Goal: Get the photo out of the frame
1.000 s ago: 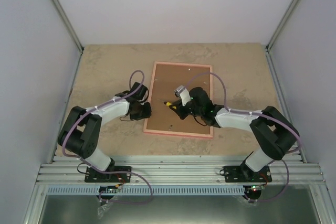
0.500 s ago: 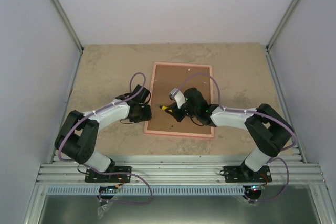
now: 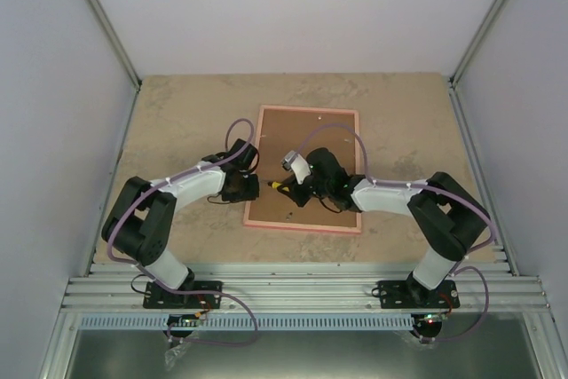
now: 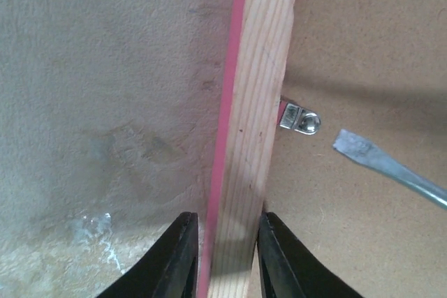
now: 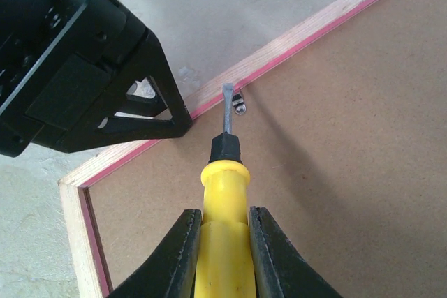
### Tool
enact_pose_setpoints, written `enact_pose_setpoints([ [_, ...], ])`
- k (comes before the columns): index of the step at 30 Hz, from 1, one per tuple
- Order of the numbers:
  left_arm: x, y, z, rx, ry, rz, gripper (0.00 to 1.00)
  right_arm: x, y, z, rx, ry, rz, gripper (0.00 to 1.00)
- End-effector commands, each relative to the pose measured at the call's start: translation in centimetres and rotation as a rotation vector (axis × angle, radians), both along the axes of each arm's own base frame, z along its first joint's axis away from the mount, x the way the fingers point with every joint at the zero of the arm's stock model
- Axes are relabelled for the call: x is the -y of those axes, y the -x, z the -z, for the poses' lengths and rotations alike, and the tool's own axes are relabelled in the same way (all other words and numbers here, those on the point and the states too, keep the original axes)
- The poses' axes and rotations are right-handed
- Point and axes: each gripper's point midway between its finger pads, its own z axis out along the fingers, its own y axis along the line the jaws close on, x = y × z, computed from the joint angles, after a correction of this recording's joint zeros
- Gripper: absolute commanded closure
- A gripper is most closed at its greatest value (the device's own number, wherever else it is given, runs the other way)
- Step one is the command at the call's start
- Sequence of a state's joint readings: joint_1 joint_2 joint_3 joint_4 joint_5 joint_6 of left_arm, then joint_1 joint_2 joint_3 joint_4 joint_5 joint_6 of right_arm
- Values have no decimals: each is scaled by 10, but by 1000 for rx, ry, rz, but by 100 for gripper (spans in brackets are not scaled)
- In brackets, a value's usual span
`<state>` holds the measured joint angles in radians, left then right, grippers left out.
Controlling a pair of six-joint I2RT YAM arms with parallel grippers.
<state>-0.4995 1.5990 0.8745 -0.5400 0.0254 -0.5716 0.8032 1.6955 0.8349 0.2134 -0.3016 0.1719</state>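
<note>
- My right claw [image 5: 223, 213] is pressed together on the yellow handle of a screwdriver [image 5: 225, 172], whose blade points straight ahead of my fingers.
- Just past the blade tip, a touch to its right, sits a small metal tab [image 5: 239, 105] on the inner edge of the frame [image 5: 314, 26] rail.
- A second ago the blade hung only a little further back over the board. I have moved it closer to this rail, so I judge that turning or levering the tab is the step in hand.
- My left claw [image 4: 228, 218] pinches that same rail, one finger on the table [image 4: 105, 102] side and one on the board side. It has kept its place there, apparently to brace the frame.
- Ahead of that claw, the tab and blade tip lie just off to the board side.
- Beyond both claws, the frame lies face down and holds the brown backing board [image 5: 335, 137], not yet lifted.
- The photo is out of sight. I take it to be under the board, inside the frame.
</note>
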Motion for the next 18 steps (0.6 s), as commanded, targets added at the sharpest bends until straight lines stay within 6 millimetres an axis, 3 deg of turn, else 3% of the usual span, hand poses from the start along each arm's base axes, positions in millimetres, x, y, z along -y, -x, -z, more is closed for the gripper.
enact_pose_setpoints([
  [1, 1, -2, 3, -5, -10, 17, 76, -7, -1, 1, 8, 10, -26, 100],
  [10, 3, 1, 1, -2, 8, 23, 89, -9, 1, 10, -16, 28, -43, 99],
  [18, 4, 1, -2, 3, 17, 22, 90, -13, 2, 15, -32, 34, -54, 100],
])
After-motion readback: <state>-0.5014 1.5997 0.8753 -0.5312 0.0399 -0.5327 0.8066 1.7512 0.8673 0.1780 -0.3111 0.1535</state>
